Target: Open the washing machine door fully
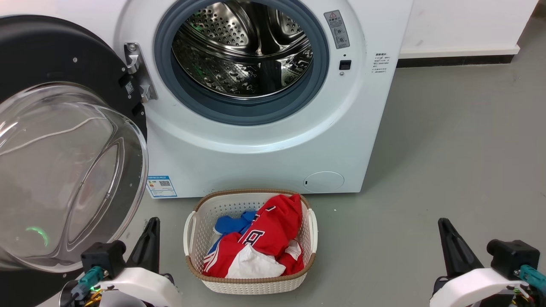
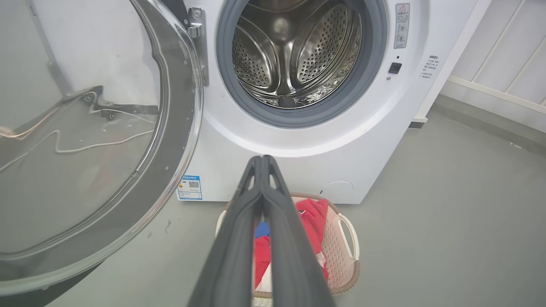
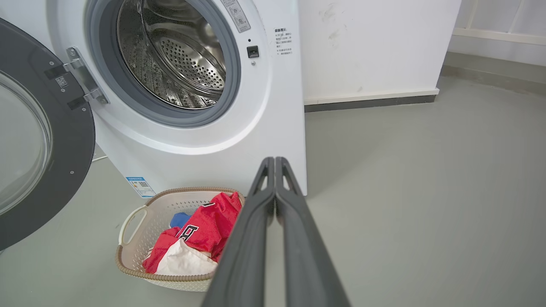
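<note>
Two containers in view. First, the perforated steel drum (image 1: 243, 47) of the washing machine (image 1: 264, 145), ringed by grey rubber (image 1: 239, 108), showing bare shiny metal and reflections inside. Second, a white laundry basket (image 1: 200, 221) with a brown woven rim and two side handles, set on the grey floor (image 1: 426, 170) just in front of the machine, below the opening. In the basket: a red garment (image 1: 273, 230) with white lettering heaped on top toward the right and rising above the rim at the back, a blue piece (image 1: 232, 224) tucked behind it at the left, a white cloth (image 1: 254, 264) at the near edge.

The washing machine door (image 1: 51, 55) swung out to the robot's left, hanging from the metal hinge (image 1: 138, 70) at the left edge of the opening, well clear of the drum mouth. Black inner face and bulging clear glass bowl (image 1: 64, 170) turned toward the head camera. Blue label sticker (image 1: 161, 186) at the machine's lower left corner, just beside the door's edge.

Left gripper (image 2: 260, 162) low at the left, near the door's bottom edge yet apart from it, fingers pressed together along their length, gripping nothing. Right gripper (image 3: 275, 162) low at the right over bare floor, well apart from machine and basket, fingers likewise closed tip to tip, empty.
</note>
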Controlling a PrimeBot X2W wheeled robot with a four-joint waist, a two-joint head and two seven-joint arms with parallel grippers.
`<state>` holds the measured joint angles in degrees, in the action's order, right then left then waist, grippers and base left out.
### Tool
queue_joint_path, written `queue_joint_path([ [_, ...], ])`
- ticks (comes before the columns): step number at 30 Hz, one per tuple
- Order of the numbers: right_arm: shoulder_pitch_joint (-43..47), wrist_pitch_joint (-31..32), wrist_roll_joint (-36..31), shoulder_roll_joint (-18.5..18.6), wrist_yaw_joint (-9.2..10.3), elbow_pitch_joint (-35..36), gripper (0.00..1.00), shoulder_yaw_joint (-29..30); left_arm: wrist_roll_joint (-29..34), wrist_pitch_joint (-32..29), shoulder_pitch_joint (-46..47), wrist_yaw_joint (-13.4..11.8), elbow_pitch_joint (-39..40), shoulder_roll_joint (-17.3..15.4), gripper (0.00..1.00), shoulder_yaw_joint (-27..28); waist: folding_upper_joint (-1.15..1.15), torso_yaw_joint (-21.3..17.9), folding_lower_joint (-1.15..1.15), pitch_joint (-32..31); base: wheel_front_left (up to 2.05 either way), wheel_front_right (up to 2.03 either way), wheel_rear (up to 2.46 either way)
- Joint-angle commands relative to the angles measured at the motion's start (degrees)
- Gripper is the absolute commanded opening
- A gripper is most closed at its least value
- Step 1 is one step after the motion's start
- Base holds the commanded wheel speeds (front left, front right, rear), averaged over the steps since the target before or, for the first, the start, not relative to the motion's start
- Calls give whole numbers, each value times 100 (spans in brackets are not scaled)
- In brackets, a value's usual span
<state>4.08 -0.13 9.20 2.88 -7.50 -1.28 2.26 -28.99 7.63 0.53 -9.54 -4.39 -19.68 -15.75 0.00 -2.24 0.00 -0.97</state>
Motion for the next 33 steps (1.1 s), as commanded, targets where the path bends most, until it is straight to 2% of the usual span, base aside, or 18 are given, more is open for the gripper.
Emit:
queue_joint_path([
  [1,-166,14,280,2,0,46,0,20,-212,-36,129,65,51,-13,0,117,0,3,0,1,0,0,0],
  [33,-545,283,3599,6,0,-491,0,191,-2796,-557,358,760,-402,637,0,936,0,66,0,33,0,0,0],
])
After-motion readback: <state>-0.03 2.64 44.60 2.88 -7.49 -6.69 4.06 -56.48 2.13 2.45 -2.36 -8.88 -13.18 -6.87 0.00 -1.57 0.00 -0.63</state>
